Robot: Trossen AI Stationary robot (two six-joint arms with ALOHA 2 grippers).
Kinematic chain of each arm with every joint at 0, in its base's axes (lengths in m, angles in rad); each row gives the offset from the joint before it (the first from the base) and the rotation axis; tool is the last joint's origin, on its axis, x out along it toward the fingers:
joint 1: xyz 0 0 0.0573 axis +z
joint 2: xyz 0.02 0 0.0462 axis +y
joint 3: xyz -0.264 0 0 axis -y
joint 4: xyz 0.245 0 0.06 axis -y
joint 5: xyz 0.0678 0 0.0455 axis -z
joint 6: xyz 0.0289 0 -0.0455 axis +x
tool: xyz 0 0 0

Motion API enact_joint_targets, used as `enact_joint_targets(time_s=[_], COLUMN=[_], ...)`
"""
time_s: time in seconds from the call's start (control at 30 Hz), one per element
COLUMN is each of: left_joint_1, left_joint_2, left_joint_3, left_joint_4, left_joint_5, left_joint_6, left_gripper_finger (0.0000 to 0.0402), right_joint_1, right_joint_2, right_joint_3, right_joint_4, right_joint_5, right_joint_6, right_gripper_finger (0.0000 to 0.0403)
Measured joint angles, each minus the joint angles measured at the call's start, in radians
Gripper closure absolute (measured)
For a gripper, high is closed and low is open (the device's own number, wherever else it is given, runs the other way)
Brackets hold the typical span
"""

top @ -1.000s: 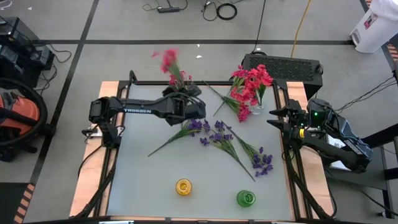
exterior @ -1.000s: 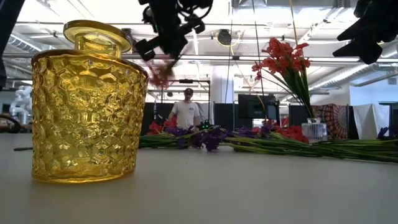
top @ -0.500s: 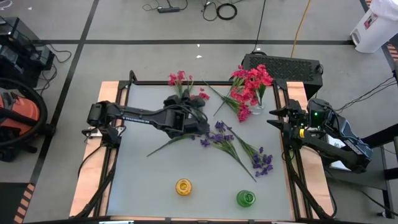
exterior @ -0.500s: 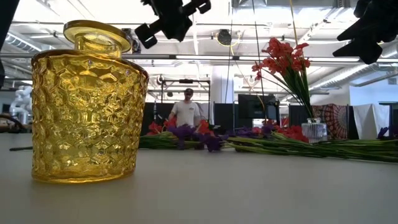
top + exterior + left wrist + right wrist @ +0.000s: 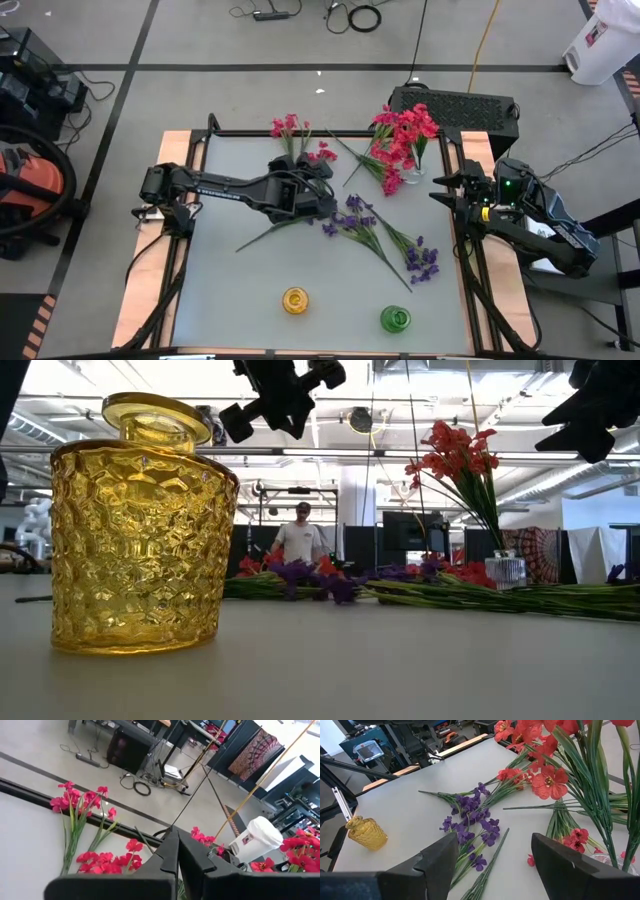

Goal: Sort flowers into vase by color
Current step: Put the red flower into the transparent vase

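Hovering over the grey table (image 5: 220,290), fingers pressed together and empty, the left gripper (image 5: 318,196) sits beside loose red flowers (image 5: 290,128).
The left arm reads TROSSEN; purple flowers (image 5: 415,255) lie mid-table, a clear vase (image 5: 413,172) holds red blooms, and the right gripper (image 5: 447,188) waits spread wide.

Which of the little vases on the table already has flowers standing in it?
Only the clear glass vase at the far right corner: red flowers stand in it. The yellow vase and green vase near the front edge hold none.
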Motion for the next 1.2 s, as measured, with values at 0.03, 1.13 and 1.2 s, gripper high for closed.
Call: enact_joint_targets(time_s=[0.03,1.13,1.2], left_joint_1=[0.000,0.005,0.005], left_joint_2=[0.000,0.000,0.000], left_joint_3=[0.000,0.000,0.000], left_joint_4=[0.000,0.013,0.012], left_joint_5=[0.003,0.322,0.404], left_joint_6=[0.000,0.413,0.478], left_gripper_finger=[0.0388,0.0386,0.0386], right_joint_1=[0.000,0.000,0.000], right_joint_2=[0.000,0.000,0.000], right_joint_3=[0.000,0.000,0.000], right_joint_4=[0.000,0.000,0.000], right_joint_5=[0.000,0.000,0.000], right_joint_6=[0.000,0.000,0.000], right_gripper_finger=[0.0156,0.0156,0.0156])
